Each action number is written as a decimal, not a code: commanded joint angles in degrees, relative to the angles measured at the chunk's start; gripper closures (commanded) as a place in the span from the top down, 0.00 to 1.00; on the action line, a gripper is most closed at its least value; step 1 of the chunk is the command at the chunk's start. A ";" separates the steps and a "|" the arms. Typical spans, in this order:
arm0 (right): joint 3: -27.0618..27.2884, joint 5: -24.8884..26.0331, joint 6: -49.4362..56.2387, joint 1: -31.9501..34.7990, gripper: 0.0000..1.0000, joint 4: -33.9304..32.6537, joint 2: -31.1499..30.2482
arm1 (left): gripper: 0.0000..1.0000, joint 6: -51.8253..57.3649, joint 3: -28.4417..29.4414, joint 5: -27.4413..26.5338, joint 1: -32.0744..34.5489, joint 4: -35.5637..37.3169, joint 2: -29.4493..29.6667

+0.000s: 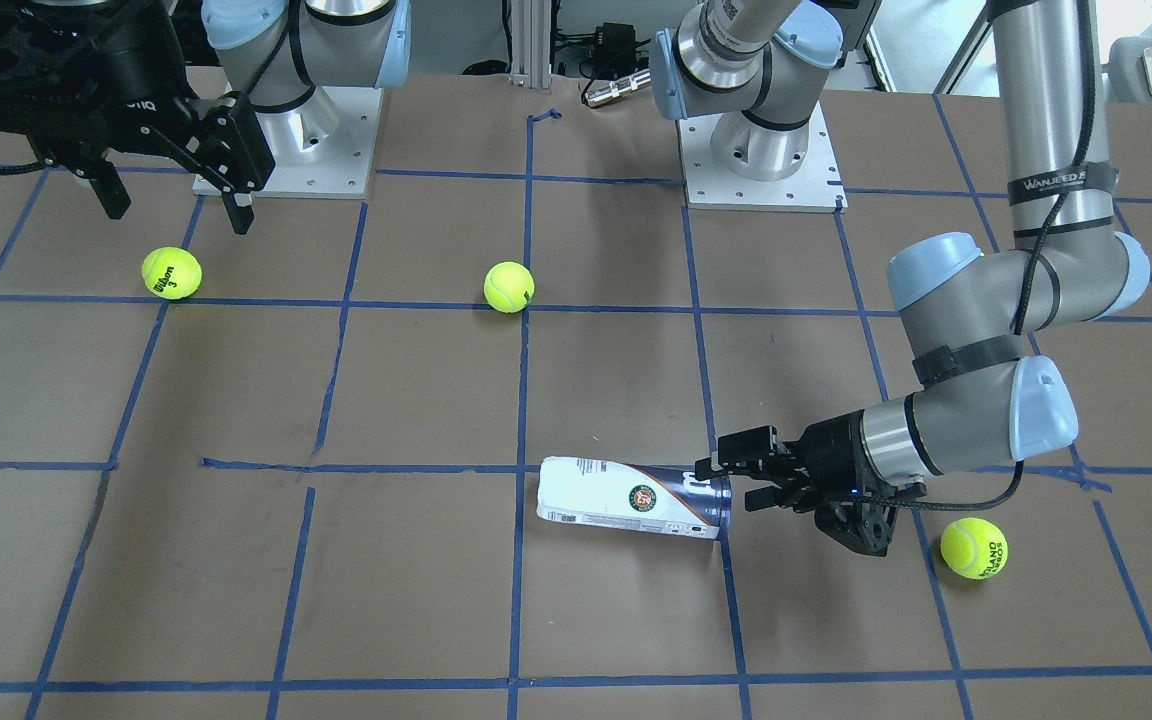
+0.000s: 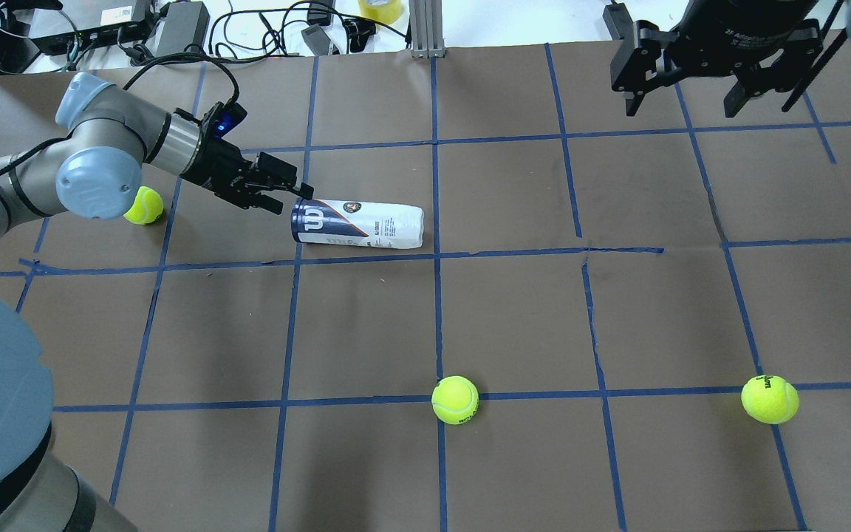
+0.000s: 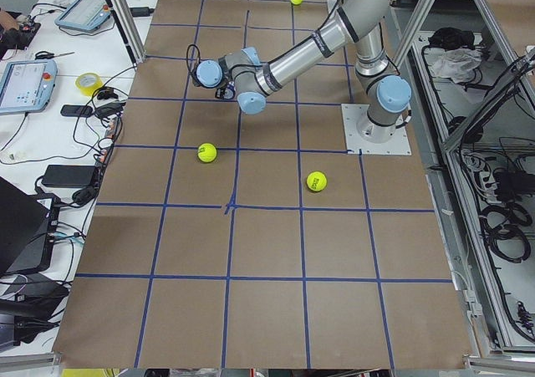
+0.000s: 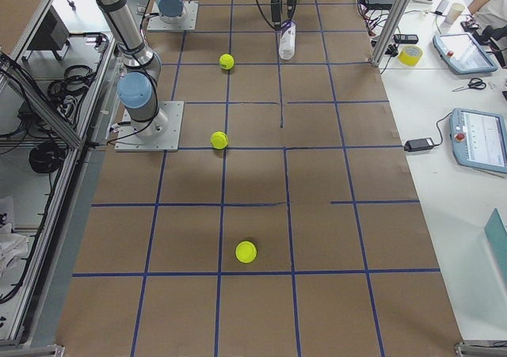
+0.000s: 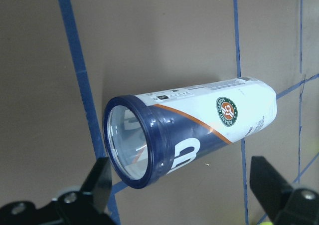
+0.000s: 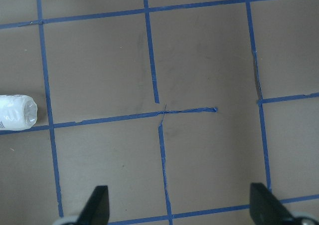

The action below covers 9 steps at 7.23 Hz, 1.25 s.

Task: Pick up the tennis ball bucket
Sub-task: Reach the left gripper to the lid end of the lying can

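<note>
- The tennis ball bucket (image 2: 357, 224) is lying on its side on the tabletop (image 2: 514, 310), near the middle, with its navy rim facing my left hand (image 2: 291, 199).
- That hand is standing spread apart just short of the rim, holding nothing.
- It's looking light, smooth, thin-walled and apt to roll; I'm favouring a gentle pinch across the stiffer rim end.

Right wrist view: tennis ball bucket (image 6: 17, 112) is cut by the left picture edge; only its crumpled white end shows. Overhead view: one tennis ball (image 2: 143, 205) near the table's left edge sits half hidden behind the left arm (image 2: 93, 181). Exterior left view: the same arm hides the bucket.
</note>
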<state>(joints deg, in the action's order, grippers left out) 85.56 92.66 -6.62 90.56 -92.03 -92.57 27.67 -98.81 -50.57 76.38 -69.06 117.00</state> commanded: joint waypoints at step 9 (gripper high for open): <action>0.57 0.41 0.38 -0.03 1.00 0.19 0.63 | 0.29 -6.30 -0.25 0.02 0.97 0.41 1.83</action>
<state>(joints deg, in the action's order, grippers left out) 86.07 93.08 -6.24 90.53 -91.88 -92.03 22.91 -99.32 -50.82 77.34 -68.82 118.90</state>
